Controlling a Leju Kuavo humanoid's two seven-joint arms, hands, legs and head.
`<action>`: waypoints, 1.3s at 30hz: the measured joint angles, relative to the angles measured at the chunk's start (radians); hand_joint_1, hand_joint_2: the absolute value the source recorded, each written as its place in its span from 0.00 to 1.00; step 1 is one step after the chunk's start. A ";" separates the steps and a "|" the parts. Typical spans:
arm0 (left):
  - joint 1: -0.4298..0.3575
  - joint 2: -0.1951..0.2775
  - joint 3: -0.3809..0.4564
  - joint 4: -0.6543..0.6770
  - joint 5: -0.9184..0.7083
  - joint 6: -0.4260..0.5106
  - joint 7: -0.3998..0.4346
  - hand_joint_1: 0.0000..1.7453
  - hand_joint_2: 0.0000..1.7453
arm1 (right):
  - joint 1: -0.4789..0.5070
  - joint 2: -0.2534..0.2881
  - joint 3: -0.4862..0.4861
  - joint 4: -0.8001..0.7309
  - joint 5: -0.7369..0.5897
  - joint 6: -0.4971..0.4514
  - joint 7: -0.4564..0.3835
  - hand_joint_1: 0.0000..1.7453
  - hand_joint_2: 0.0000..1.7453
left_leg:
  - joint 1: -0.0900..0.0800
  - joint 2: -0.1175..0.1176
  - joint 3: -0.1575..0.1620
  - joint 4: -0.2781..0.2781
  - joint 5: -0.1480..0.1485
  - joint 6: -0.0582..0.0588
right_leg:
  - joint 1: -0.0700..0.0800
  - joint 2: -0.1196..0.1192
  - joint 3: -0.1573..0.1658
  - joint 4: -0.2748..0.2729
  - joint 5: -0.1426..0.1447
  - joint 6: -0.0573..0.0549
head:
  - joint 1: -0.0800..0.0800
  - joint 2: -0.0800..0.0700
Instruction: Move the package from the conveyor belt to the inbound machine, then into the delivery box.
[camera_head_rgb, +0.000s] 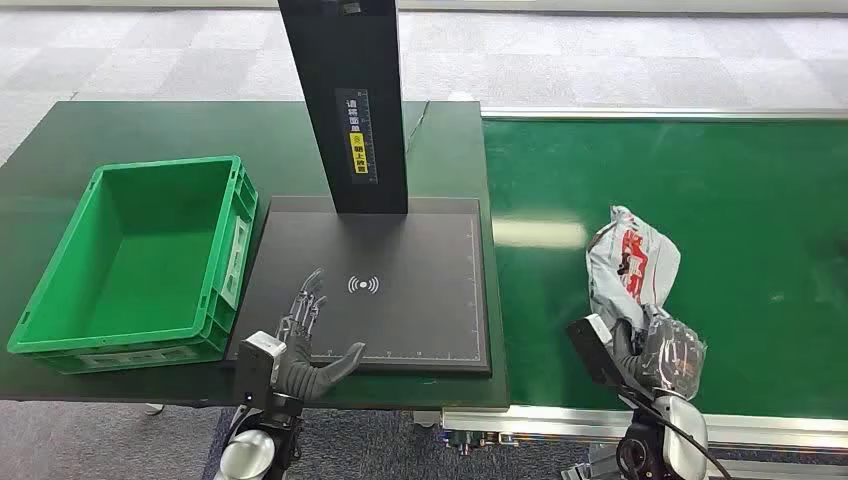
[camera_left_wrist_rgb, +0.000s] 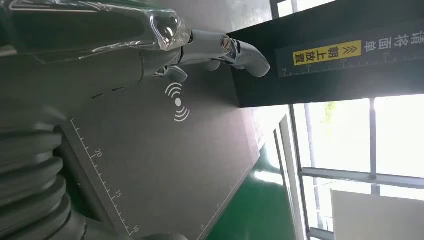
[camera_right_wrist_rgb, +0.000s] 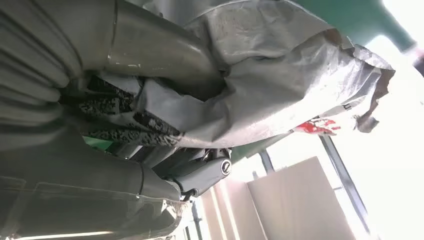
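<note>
My right hand (camera_head_rgb: 668, 352) grips the package (camera_head_rgb: 632, 265) at its near end; in the right wrist view the grey crumpled bag (camera_right_wrist_rgb: 280, 75) is wrapped over my thumb and fingers, so the hold looks firm, though I cannot tell how much film is actually caught. The package sits on the green conveyor belt (camera_head_rgb: 760, 190); whether it is lifted or resting I cannot tell; its long axis runs away from me, out from the hand toward the far side of the belt. My left hand (camera_head_rgb: 305, 345) holds nothing, fingers spread and extended, hovering at the near-left corner of the inbound machine (camera_head_rgb: 420, 250); the left wrist view shows its fingers (camera_left_wrist_rgb: 220, 50) reaching toward the scan mark (camera_left_wrist_rgb: 177, 102). Key relation: the machine plate lies to the left of the package, just beside the belt edge; the right hand is the carrier and must sweep leftward, passing in front of the black post (camera_head_rgb: 345, 100). The delivery box (camera_head_rgb: 60, 300) stands beyond the plate, further left, nearer my left hand; a handover looks likely there.
</note>
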 joint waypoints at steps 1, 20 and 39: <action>0.000 0.000 0.000 0.000 0.002 0.003 -0.005 0.00 1.00 | 0.000 0.002 -0.002 -0.008 -0.021 -0.014 -0.020 1.00 0.00 | 0.000 0.000 0.000 0.000 0.000 0.000 | 0.000 0.000 0.000 0.000 0.000 0.000 | 0.000 0.000; -0.037 0.014 -0.010 0.030 0.025 0.019 -0.058 0.00 1.00 | -0.002 0.026 0.024 -0.091 -0.219 -0.184 -0.328 1.00 0.00 | 0.000 0.000 0.000 0.000 0.000 0.000 | 0.000 0.000 0.000 0.000 0.000 0.000 | 0.000 0.000; -0.116 0.038 -0.031 0.113 0.047 0.000 -0.099 0.00 1.00 | 0.057 -0.032 0.403 -0.041 0.159 0.082 -0.317 1.00 1.00 | 0.000 0.000 0.000 0.000 0.000 0.000 | 0.000 0.000 0.000 0.000 0.000 0.000 | 0.000 0.000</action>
